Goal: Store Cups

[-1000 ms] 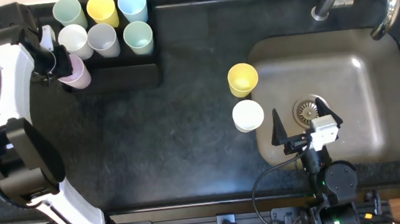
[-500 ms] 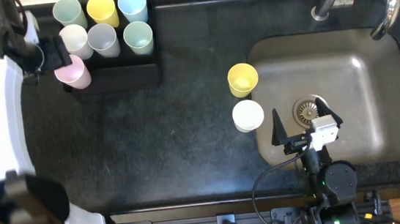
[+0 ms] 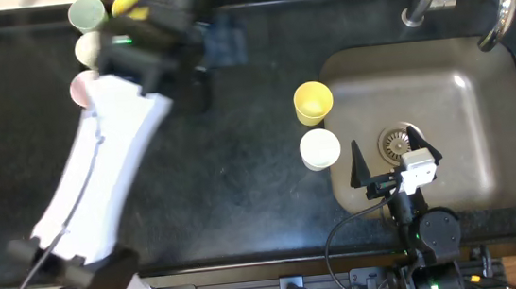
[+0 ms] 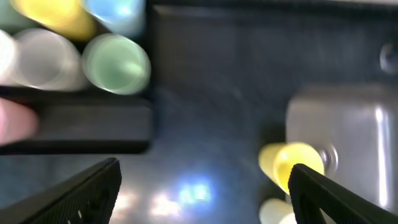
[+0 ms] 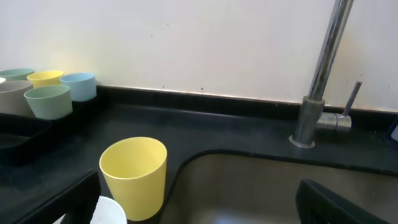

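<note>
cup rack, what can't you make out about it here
Left wrist view: motion blur; the cup rack and pink cup are cut off by the edge.
Top view: the blurred left arm covers most of the cup rack, hiding cups there.
Right wrist view: the white cup is cut off at the bottom edge.
</note>
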You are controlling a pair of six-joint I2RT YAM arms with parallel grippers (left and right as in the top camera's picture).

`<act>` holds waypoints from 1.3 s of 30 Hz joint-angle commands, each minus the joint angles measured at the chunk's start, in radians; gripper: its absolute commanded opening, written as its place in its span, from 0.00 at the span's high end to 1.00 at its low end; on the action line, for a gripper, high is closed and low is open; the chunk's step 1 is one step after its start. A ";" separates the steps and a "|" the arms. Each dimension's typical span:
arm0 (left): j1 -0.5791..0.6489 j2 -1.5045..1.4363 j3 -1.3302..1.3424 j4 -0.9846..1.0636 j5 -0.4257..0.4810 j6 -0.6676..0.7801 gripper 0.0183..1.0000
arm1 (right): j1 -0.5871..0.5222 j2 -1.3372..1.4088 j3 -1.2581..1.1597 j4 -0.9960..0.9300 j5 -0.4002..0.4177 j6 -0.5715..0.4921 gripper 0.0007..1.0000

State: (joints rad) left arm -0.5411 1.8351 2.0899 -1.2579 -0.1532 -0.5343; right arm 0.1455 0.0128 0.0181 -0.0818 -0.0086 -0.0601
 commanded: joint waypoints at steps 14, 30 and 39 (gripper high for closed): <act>-0.200 0.328 0.013 0.053 0.138 -0.096 0.11 | -0.002 -0.009 -0.013 0.005 0.002 -0.004 0.00; -0.203 0.440 0.012 0.060 0.142 -0.095 0.46 | -0.002 -0.009 -0.013 0.005 0.002 -0.004 0.00; -0.203 0.458 0.013 0.087 0.149 -0.091 0.74 | -0.002 -0.009 -0.013 0.005 0.002 -0.004 0.00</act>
State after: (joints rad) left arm -0.7383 2.2860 2.0895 -1.1770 -0.0135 -0.6296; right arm 0.1455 0.0128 0.0181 -0.0822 -0.0082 -0.0605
